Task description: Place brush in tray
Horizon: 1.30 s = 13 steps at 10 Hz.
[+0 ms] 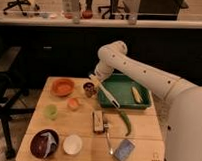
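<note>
The brush [107, 94] is clamped in the jaws of the gripper [96, 81], slanting over the tray's [124, 103] nine-o'clock rim.

An office-like kitchenette: wheeled chairs [19, 3] behind a dark counter [96, 25], dishes on a wooden table [38, 118].

I see my gripper [96, 84] over the left edge of the tray [124, 103], its fingers shut on the brush [106, 94], which looks like smooth white plastic. The tray is green plastic with a slightly glossy surface. The table [143, 127] is pale wood, matt, with visible planks. The arm [140, 71] has a smooth white shell with a soft shine. The orange bowl [62, 86] looks like smooth plastic. The fork [108, 138] looks like thin metal. The brown block [97, 120] seems matt.
</note>
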### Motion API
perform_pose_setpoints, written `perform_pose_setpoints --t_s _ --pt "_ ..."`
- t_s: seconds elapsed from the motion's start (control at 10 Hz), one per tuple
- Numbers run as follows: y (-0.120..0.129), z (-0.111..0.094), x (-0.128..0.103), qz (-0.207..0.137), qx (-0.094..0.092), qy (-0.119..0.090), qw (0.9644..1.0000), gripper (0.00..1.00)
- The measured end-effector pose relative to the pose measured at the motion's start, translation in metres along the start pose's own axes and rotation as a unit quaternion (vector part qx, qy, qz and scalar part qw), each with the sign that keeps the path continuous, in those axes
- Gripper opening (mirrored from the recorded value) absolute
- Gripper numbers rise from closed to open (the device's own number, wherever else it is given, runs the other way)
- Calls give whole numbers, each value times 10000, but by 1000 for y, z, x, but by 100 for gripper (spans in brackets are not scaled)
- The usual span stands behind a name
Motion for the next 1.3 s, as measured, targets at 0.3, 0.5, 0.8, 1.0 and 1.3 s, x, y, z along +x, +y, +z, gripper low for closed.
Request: perform_pose_setpoints --t_s 0.3,0.5,0.8,1.0,1.3 --pt "-24 5 -1 -159 138 110 9997 19" --pt "-36 9 3 -255 163 113 9995 19" --pt "-52 15 6 -391 148 105 9991 19" --pt "-62 17 10 -402 136 110 9990 19" --pt "-81 23 23 -305 161 195 9992 19"
